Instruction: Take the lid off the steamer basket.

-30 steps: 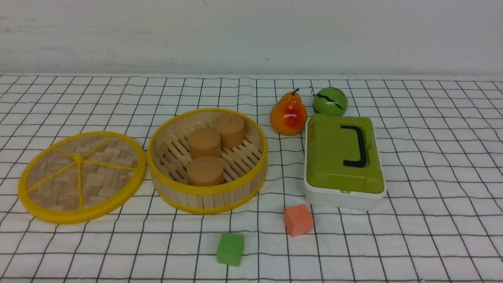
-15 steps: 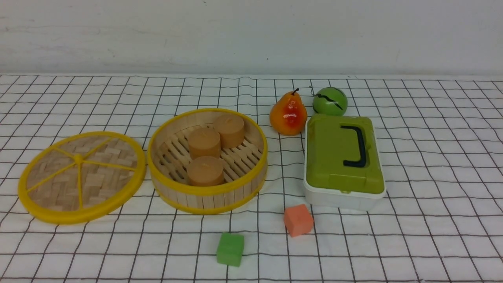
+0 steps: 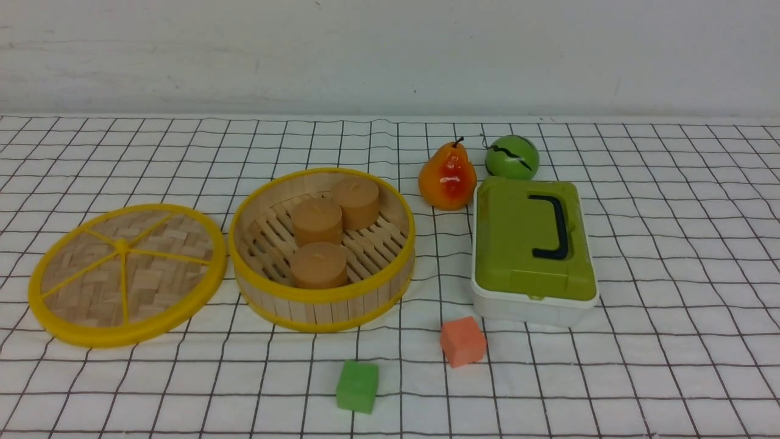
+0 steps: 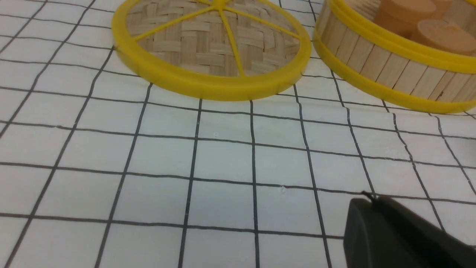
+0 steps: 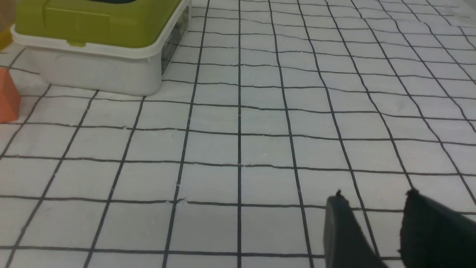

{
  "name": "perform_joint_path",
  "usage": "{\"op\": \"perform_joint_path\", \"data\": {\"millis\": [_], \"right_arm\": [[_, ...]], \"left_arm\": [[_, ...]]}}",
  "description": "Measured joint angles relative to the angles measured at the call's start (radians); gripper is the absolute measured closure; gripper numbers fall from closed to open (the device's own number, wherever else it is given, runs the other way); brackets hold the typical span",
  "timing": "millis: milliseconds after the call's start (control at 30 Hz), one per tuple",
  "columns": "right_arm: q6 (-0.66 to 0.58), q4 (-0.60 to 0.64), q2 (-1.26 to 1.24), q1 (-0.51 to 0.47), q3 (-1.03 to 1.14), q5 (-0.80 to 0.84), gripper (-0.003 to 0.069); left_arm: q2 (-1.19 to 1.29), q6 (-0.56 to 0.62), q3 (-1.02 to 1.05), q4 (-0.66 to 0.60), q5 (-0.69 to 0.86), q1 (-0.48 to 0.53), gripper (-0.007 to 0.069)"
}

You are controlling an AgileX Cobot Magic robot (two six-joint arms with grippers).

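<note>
Woven bamboo lid [image 3: 126,275] lies flat beside the slatted steamer basket [image 3: 322,291]; nothing has moved. Left end effector [image 4: 394,234] closed, right end effector [image 5: 375,227] slightly parted; both hold nothing.

The steamer basket [image 4: 390,70] runs off the upper right of the left wrist frame (cylinders partly cropped).

— What sort of place is this?
— A staged test bench: a grid-printed white cloth [image 3: 640,244] against a bare wall [image 3: 390,55], with toy fruit and foam cubes [image 3: 463,341].
</note>
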Motion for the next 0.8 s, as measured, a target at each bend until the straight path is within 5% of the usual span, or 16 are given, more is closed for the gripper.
{"op": "perform_joint_path", "data": {"millis": [800], "right_arm": [[0.000,0.000,0.000,0.000,0.000,0.000,0.0419]], "left_arm": [[0.000,0.000,0.000,0.000,0.000,0.000,0.0612]]}}
